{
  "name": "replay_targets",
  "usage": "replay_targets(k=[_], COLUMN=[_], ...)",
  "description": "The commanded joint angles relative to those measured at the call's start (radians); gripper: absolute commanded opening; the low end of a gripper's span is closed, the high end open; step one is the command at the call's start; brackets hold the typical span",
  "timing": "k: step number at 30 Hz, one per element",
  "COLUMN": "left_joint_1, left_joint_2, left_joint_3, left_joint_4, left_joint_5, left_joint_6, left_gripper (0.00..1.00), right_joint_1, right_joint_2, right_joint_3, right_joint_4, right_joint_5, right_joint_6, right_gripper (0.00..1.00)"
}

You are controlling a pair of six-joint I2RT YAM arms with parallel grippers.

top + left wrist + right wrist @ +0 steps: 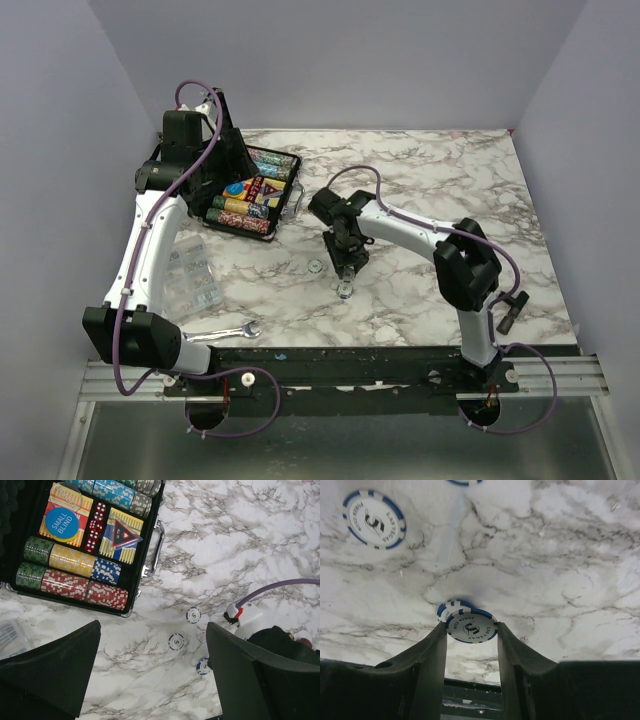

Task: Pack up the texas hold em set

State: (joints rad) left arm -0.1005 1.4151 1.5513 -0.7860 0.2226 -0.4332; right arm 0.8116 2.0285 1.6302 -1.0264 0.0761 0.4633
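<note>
The black case (148, 510) lies open with rows of coloured chips (75, 562), a yellow-blue card box (120, 555) and a dark red triangle (125, 534) inside. My left gripper (152, 680) hangs open high over the marble beside the case (290, 205), nothing between its fingers. My right gripper (471, 630) is shut on a white-and-blue chip (471, 626) by its edges, with a second such chip (451, 606) right behind it. Two more whitish chips (193, 615) (176, 641) lie flat on the table near it. The right gripper (345, 280) is in mid-table.
A silver wrench (225, 332) lies at the near edge by the left arm's base. A clear plastic box (190, 275) sits left of the chips, under the left arm. Red dice (95, 527) and a blue "small blind" disc (66, 524) rest in the case.
</note>
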Motion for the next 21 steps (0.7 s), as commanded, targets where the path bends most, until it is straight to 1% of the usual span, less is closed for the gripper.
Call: replay_targets(k=[1, 8, 21], left_joint_1=[-0.01, -0.024, -0.033], left_joint_2=[-0.007, -0.007, -0.006], left_joint_3=[-0.01, -0.01, -0.006], left_joint_4=[0.018, 0.018, 0.014], left_joint_5=[0.022, 0.011, 0.0], left_joint_6=[0.01, 0.014, 0.021], left_gripper=[0.86, 0.86, 0.86], right_joint_1=[0.04, 0.062, 0.063], right_joint_2=[-0.05, -0.053, -0.002], right_joint_3=[-0.059, -0.115, -0.06], right_joint_4=[0.009, 0.05, 0.047], right_joint_5=[-0.037, -0.051, -0.009], right_joint_6=[0.041, 0.06, 0.054], right_gripper=[0.36, 0.36, 0.41])
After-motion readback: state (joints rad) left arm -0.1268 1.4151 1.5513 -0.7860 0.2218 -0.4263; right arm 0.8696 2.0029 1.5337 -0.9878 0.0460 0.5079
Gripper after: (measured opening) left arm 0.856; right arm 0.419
